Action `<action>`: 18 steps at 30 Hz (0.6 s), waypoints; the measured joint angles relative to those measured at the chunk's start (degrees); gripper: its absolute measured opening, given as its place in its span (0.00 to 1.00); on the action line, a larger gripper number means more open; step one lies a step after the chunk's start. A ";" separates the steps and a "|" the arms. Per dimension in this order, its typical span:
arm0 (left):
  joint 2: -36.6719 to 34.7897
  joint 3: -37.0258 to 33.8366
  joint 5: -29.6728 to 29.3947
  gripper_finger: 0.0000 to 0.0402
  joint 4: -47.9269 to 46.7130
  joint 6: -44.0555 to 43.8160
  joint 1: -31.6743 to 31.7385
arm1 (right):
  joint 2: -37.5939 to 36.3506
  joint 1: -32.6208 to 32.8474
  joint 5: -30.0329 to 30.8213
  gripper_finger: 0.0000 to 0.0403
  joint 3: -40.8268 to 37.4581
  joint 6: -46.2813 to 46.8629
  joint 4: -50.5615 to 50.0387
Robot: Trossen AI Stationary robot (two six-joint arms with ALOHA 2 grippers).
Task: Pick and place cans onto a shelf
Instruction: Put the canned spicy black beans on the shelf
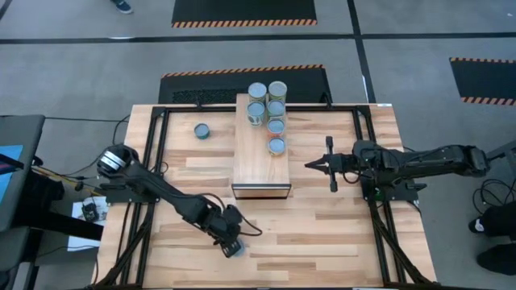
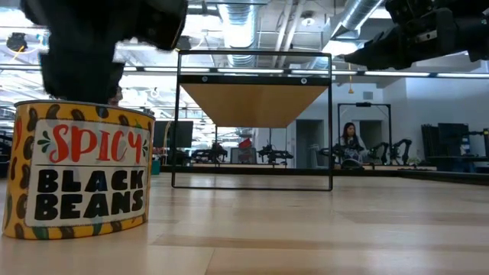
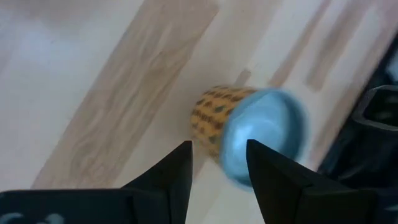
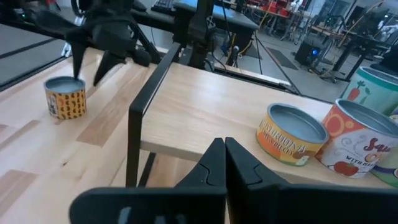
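Note:
A Spicy Black Beans can (image 2: 76, 172) with a yellow, dark-patterned side and a silvery-blue top stands upright on the tabletop near its front edge. My left gripper (image 3: 217, 165) is open just above it, fingers pointing down. The can's top (image 3: 261, 130) shows beyond the fingertips. The right wrist view shows the left gripper (image 4: 87, 74) over the can (image 4: 65, 96). My right gripper (image 1: 309, 165) is shut and empty, to the right of the shelf (image 1: 258, 161). Several cans (image 1: 276, 146) stand on the shelf's far half.
Another can (image 1: 201, 130) stands alone on the table, left of the shelf's far end. The shelf's near half (image 4: 205, 99) is bare wood on a black frame. An orange can (image 4: 291, 134) and a red-and-white can (image 4: 357, 140) are the nearest on it.

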 joint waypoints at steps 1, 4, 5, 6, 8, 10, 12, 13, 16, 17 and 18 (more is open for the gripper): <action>0.69 0.23 -0.02 0.34 -0.49 0.31 -0.08 | 0.00 0.00 0.02 0.02 0.00 0.02 0.00; 1.53 1.51 -0.56 0.34 -0.16 0.96 -0.23 | 0.00 -0.02 0.02 0.02 0.00 0.02 -0.13; 1.50 1.57 -0.82 0.34 -0.60 1.18 -0.31 | 0.00 -0.02 0.02 0.02 0.00 0.02 -0.12; 1.51 1.57 -1.30 0.33 -0.65 1.17 -0.31 | 0.01 -0.02 0.02 0.02 0.00 0.02 -0.16; 1.52 1.59 -2.35 0.31 -1.37 1.01 -0.36 | 0.00 -0.02 0.02 0.02 0.00 0.02 -0.16; 1.52 1.62 -2.66 0.27 -2.91 0.62 -0.50 | 0.00 -0.02 0.02 0.02 0.00 0.02 -0.22; 1.69 1.62 -2.62 0.24 -3.75 0.61 -0.70 | 0.00 -0.02 0.02 0.02 0.00 0.02 -0.21; 1.89 1.62 -2.62 0.23 -3.62 0.87 -0.70 | 0.00 -0.02 0.02 0.02 0.00 0.04 -0.21; 2.09 1.59 -2.64 0.22 -3.53 2.07 -0.70 | 0.00 -0.02 0.02 0.02 0.00 0.02 -0.25; 2.07 1.61 -2.62 0.22 -3.13 2.75 -0.70 | 0.02 -0.02 0.02 0.02 0.00 0.04 -0.27; 2.20 1.62 -2.62 0.22 -3.01 3.12 -0.68 | 0.01 -0.02 0.02 0.02 0.00 0.02 -0.25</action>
